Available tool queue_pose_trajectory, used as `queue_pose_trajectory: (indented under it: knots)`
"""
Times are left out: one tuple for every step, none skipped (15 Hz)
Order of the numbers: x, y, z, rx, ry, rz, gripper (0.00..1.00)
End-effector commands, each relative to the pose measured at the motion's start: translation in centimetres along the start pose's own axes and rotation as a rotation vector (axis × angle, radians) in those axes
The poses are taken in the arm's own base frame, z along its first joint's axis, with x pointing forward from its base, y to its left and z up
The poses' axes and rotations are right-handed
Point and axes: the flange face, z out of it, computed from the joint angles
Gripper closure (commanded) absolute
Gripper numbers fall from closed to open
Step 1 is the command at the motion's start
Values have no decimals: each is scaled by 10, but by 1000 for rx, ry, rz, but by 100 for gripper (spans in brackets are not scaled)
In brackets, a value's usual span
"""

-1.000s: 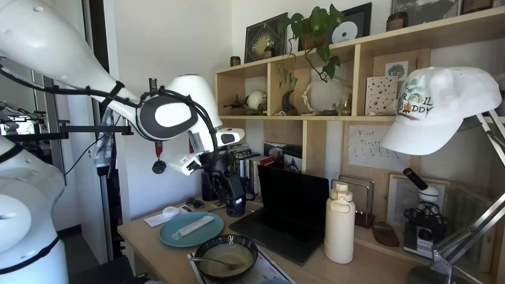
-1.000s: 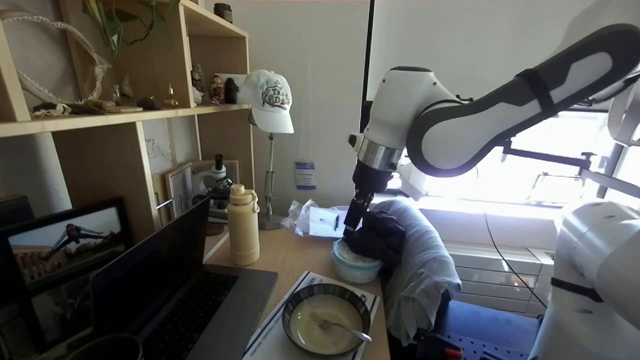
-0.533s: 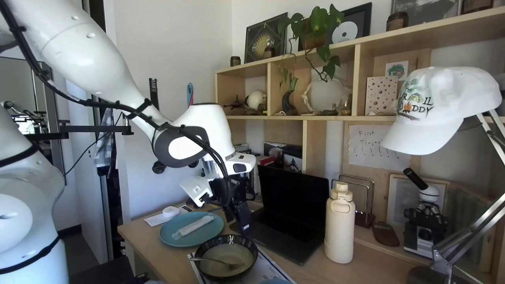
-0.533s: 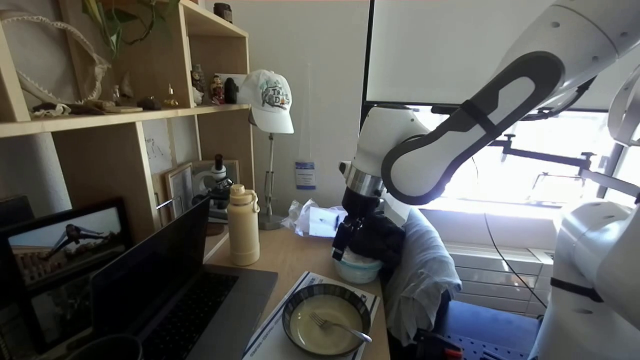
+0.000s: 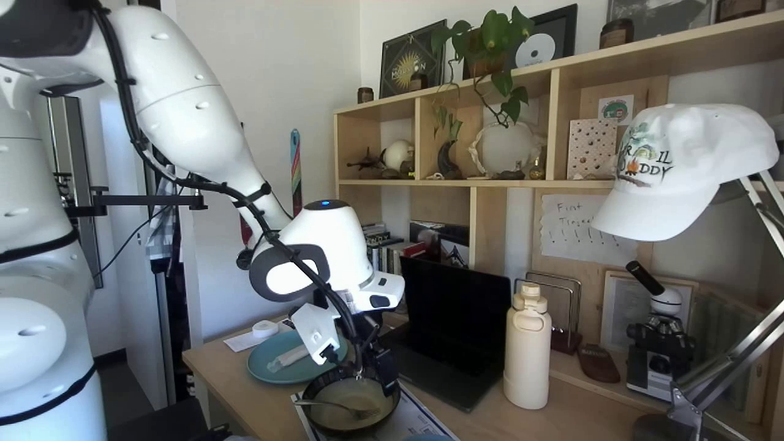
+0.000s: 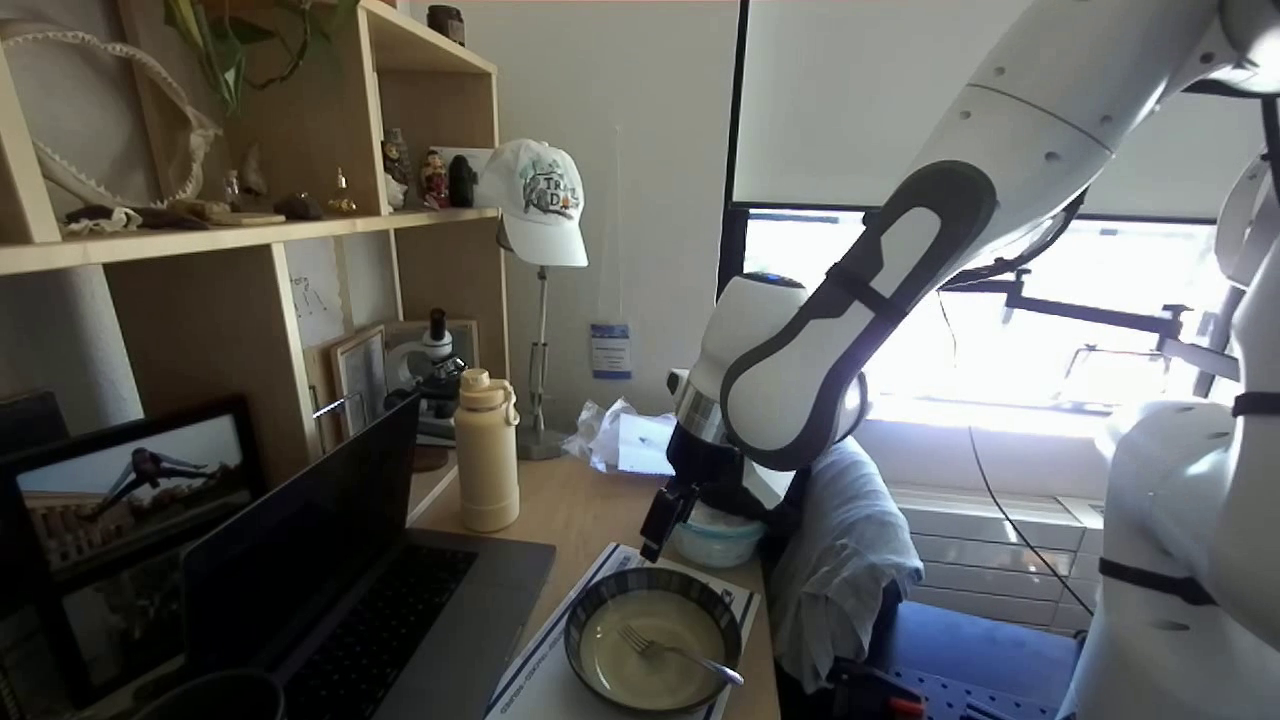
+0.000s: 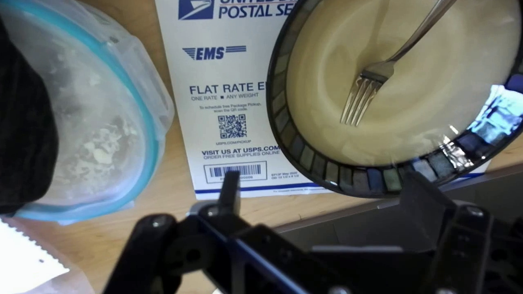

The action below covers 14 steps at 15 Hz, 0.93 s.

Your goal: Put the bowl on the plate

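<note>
The bowl (image 5: 352, 409) is round, pale tan inside with a dark tiled rim, and holds a fork (image 7: 378, 73). It also shows in an exterior view (image 6: 650, 635) and the wrist view (image 7: 408, 122). The flat teal plate (image 5: 260, 362) lies behind it in an exterior view, bearing a white wrapped item (image 5: 286, 358); the wrist partly hides it. The plate is out of the other views. My gripper (image 7: 322, 177) is open and empty, above the bowl's near rim in the wrist view. In an exterior view the gripper (image 6: 655, 545) hangs just beyond the bowl.
A postal envelope (image 6: 540, 660) lies under the bowl. A lidded container (image 6: 718, 542) with dark cloth stands beside it near the table edge. An open laptop (image 5: 453, 343) and a cream bottle (image 5: 528, 349) stand on the other side.
The arm has lowered and my gripper has come down close to the bowl, tilting more. The bowl, fork and plate have not moved.
</note>
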Motion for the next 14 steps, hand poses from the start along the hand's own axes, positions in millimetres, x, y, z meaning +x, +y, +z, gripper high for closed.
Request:
queue_pose_trajectory:
  knots:
    - [-8, -3, 22, 7, 9, 18, 0]
    - [-12, -4, 27, 13, 0, 27, 0]
    - [-16, -5, 32, 18, -11, 35, 0]
    - [-22, -5, 37, 31, -35, 40, 0]
    - [-28, -3, 43, 39, -59, 45, 0]
    - [-33, -1, 47, 46, -69, 49, 0]
    - [-38, 3, 51, 49, -82, 52, 0]
    - [-43, 7, 55, 51, -96, 57, 0]
    - [-47, 9, 58, 53, -103, 60, 0]
    - [-51, 12, 61, 53, -109, 60, 0]
    - [-55, 13, 63, 54, -115, 59, 0]
    - [-58, 15, 66, 54, -121, 60, 7]
    - [-61, 15, 68, 55, -123, 58, 26]
    - [-64, 16, 70, 55, -128, 59, 34]
